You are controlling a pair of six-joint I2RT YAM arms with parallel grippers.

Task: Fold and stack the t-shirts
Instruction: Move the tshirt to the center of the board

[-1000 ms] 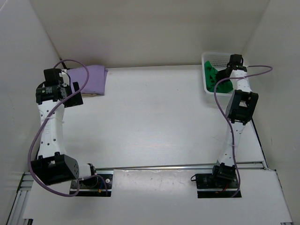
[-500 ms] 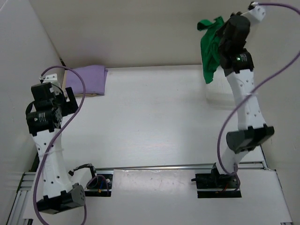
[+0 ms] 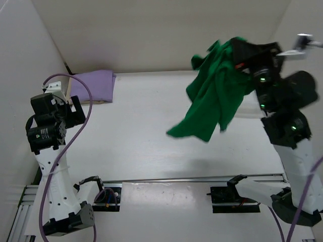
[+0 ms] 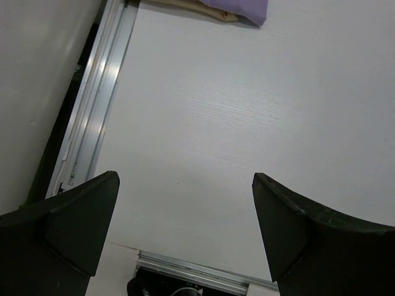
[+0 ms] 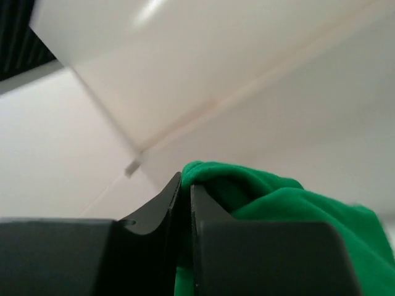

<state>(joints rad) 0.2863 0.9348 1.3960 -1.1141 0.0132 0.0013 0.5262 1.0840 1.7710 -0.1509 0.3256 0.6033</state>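
My right gripper (image 3: 241,52) is raised high at the back right, shut on a bunched edge of the bright green t-shirt (image 3: 216,96). The shirt hangs loose in the air and sweeps left over the table. In the right wrist view the jaws (image 5: 185,180) pinch green cloth (image 5: 278,203) against the white walls. The light purple t-shirt (image 3: 96,84) lies folded at the back left on a tan one (image 3: 99,101). Both show at the top of the left wrist view, purple (image 4: 244,7) over tan (image 4: 191,7). My left gripper (image 3: 75,108) (image 4: 185,185) hangs open and holds nothing, in front of that stack.
White walls (image 3: 151,35) enclose the white table (image 3: 146,136) on three sides. An aluminium rail (image 3: 166,179) runs along the near edge by the arm bases, and another rail (image 4: 92,105) runs along the table's left side.
My right gripper pulled the green t-shirt up out of the basket and swung it higher and towards the middle; it now billows left. The left arm rose a little near the purple stack.
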